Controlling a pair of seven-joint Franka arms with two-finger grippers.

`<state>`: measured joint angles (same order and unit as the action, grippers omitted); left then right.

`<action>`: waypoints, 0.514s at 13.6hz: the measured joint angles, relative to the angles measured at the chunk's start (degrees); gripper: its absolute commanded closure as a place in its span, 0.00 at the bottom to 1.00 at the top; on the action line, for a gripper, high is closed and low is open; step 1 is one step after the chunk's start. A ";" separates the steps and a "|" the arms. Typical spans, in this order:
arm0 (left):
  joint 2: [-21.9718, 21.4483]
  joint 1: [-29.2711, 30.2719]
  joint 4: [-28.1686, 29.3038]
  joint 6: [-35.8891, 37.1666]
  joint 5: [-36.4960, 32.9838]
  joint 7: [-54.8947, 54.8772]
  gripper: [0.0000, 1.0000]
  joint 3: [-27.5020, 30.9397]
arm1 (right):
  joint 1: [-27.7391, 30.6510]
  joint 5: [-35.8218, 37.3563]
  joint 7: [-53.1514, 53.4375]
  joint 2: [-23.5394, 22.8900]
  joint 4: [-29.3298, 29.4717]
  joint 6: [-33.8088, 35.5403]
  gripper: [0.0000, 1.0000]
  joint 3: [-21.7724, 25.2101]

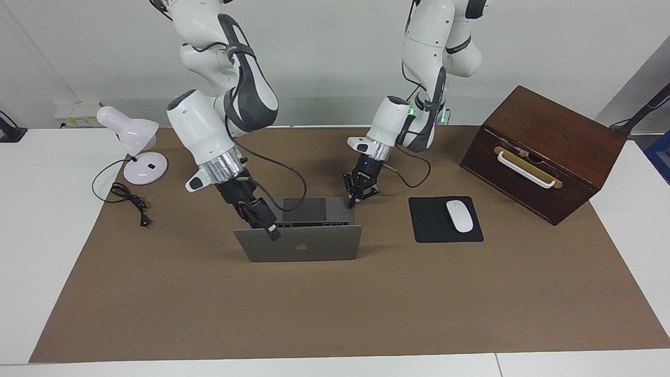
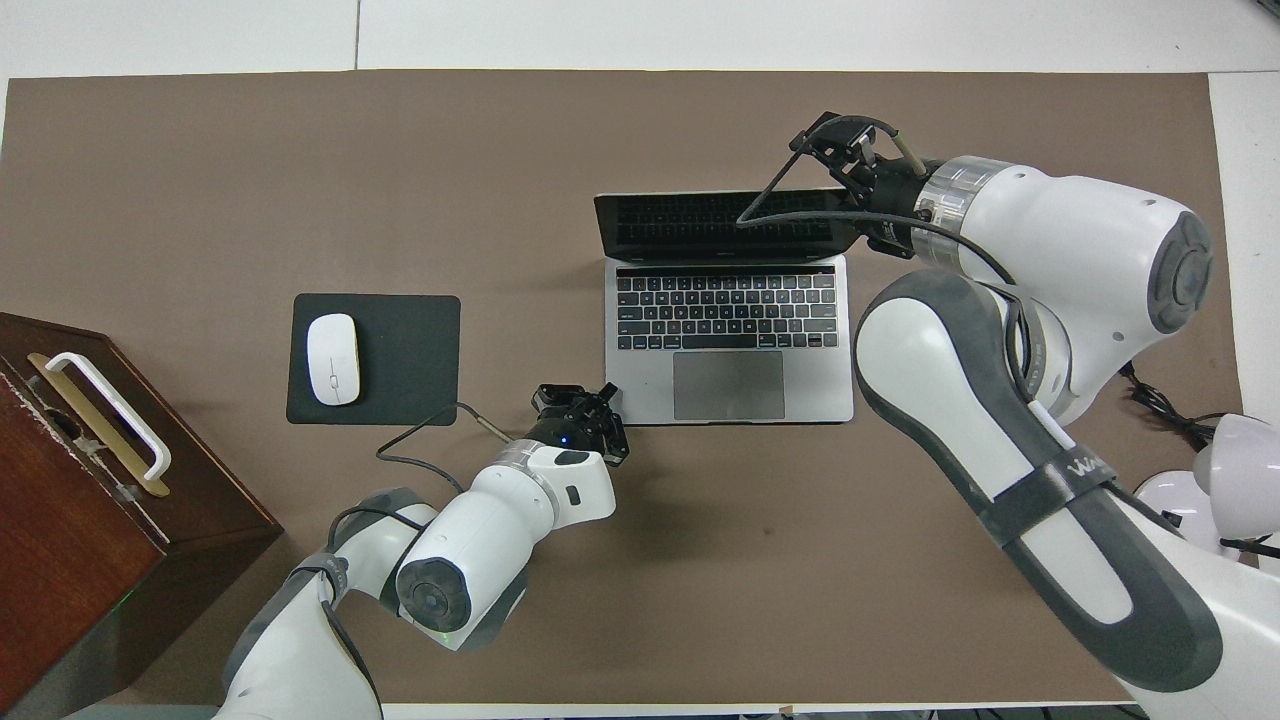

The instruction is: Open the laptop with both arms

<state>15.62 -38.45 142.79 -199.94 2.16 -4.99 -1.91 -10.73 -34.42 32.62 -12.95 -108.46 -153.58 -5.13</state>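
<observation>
The silver-grey laptop [image 1: 314, 246] [image 2: 730, 385] stands open on the brown mat, its lid with the apple logo leaning back away from the robots and its dark keyboard showing. My right gripper [image 1: 271, 232] [image 2: 845, 170] is open at the lid's top corner toward the right arm's end, with one fingertip against the lid's outer face. My left gripper [image 1: 353, 201] [image 2: 588, 402] is shut, its tips down at the corner of the laptop's base nearest the robots, toward the left arm's end.
A black mouse pad [image 1: 429, 230] with a white mouse [image 1: 459, 215] lies beside the laptop toward the left arm's end. A brown wooden box [image 1: 544, 152] with a white handle stands past it. A white desk lamp [image 1: 133, 141] and its cord [image 1: 128, 199] sit at the right arm's end.
</observation>
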 measured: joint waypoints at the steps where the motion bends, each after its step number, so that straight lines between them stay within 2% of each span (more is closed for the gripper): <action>1: 0.00 0.00 0.00 0.00 0.00 0.00 1.00 0.00 | 0.16 0.40 0.00 0.00 0.31 1.94 0.00 0.06; 4: 0.00 -0.01 0.00 -0.02 0.00 -0.01 1.00 0.00 | 1.28 1.10 0.37 0.88 1.66 8.58 0.00 0.38; 7: 0.00 -0.01 0.00 -0.02 0.00 -0.02 1.00 0.00 | 2.21 4.30 4.06 4.37 3.76 17.62 0.00 1.56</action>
<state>15.62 -38.46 142.79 -199.97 2.16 -5.01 -1.90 -8.52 -30.12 36.68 -8.58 -104.70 -135.96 -3.57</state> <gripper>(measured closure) 0.991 0.000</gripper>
